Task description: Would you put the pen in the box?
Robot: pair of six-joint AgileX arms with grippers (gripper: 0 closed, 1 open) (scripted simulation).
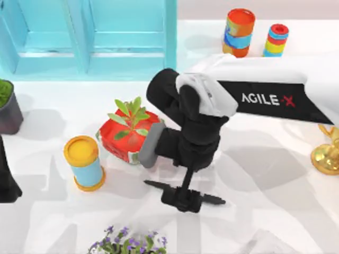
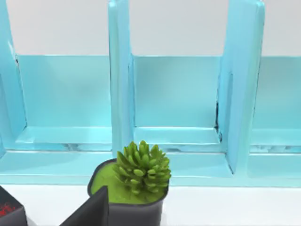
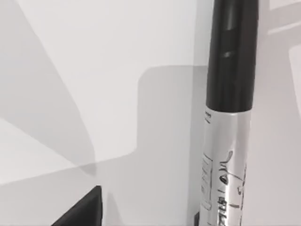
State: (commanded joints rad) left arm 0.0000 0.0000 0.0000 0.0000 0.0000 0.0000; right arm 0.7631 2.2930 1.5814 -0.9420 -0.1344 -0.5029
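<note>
Slim black pen [image 1: 159, 185] under right hand [image 1: 183, 200]

Right gripper [image 1: 183, 200] covers the middle of the slim black marker pen [image 1: 153, 184], so the finger grip can't be read. The pen's grey printed barrel [image 3: 225, 174] runs off the wrist picture's edge, lettering illegible.

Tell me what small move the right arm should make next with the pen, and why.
Probably close the fingers on the pen before lifting. The right gripper sits low over its middle, the pen lies flat on the table, and the right wrist view has the barrel right beside the fingertips. The left arm stays parked at the left edge.
</note>
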